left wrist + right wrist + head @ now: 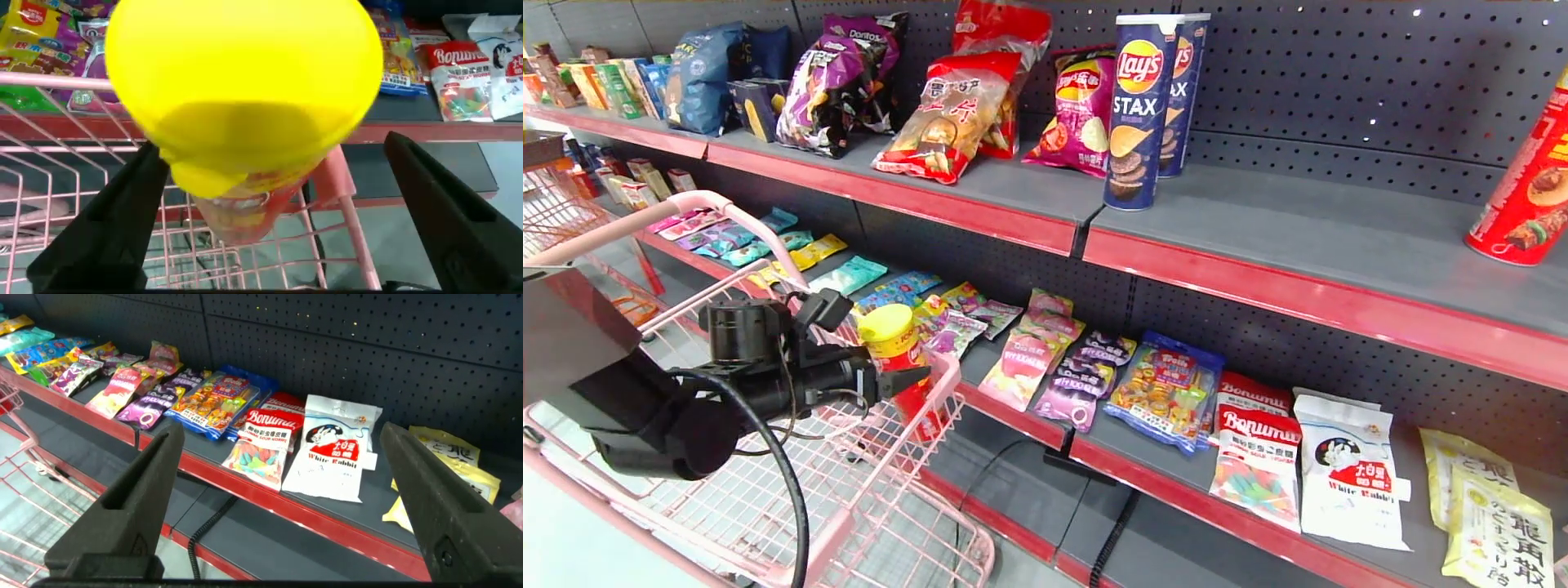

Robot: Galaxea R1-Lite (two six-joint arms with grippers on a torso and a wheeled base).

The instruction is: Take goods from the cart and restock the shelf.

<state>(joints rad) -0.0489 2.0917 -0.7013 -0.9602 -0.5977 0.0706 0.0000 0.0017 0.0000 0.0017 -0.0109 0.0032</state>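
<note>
We have the left fingers (106, 229) open around the yellow-lidded can (892, 347), at the cart (698, 200) rim. The right fingers (122, 514) are apart and empty by the lower shelf (343, 529). Early stage: the can isn't shelved yet, and the top shelf (1298, 229) has room.
</note>
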